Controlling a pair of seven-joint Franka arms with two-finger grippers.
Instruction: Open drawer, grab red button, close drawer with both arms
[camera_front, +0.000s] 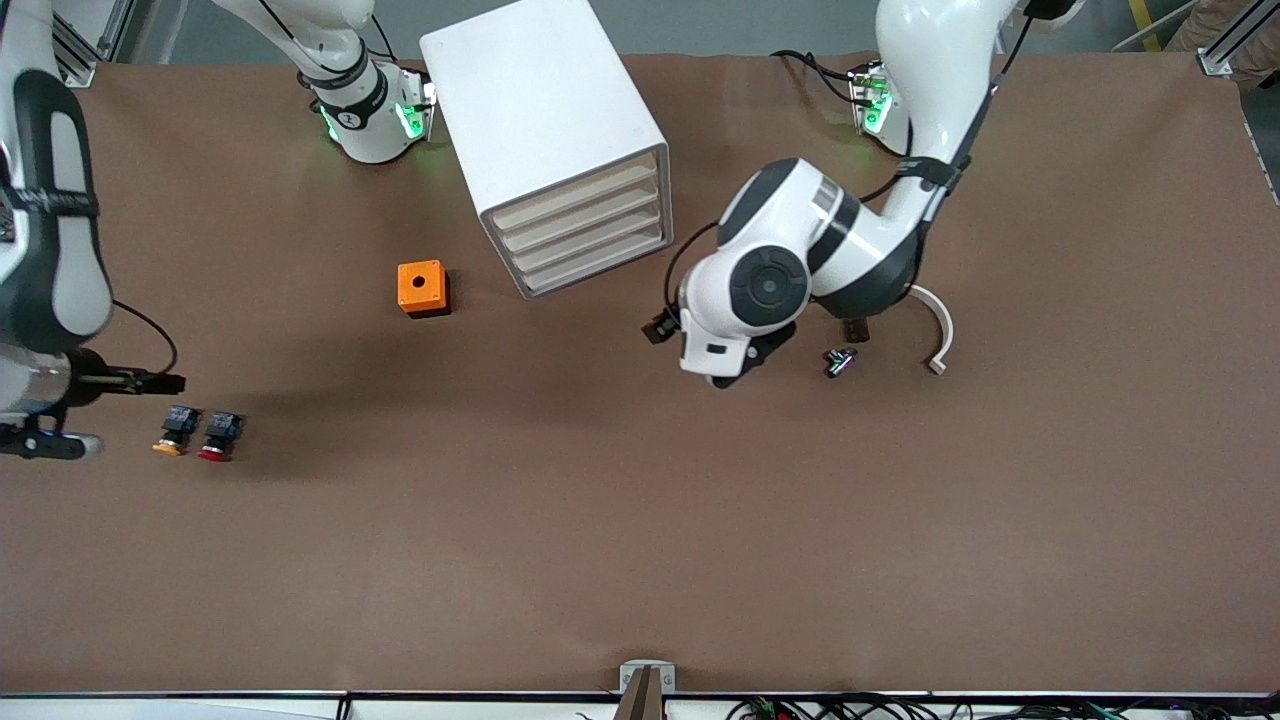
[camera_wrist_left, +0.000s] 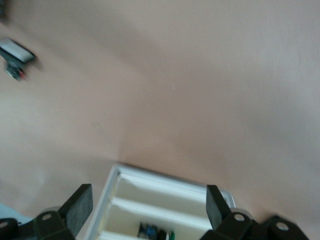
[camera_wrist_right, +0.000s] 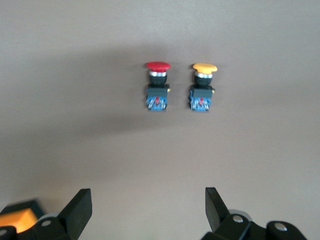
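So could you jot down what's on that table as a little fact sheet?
red button: on the table at the right arm's end
yellow button: beside the red one
orange box: beside the drawer cabinet
drawer cabinet: white, drawers look shut
right gripper: open, holding nothing
left gripper: open, holding nothing
small dark part: near the left arm

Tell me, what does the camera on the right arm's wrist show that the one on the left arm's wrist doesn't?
Only the right wrist view shows the red-capped button lying beside its orange-yellow twin on the brown table, plus a corner of the orange box. Only the left wrist view shows the front of the white drawer cabinet with a small dark part inside. Both share the table and, at the edge, that arm's own open gripper: right gripper, left gripper.
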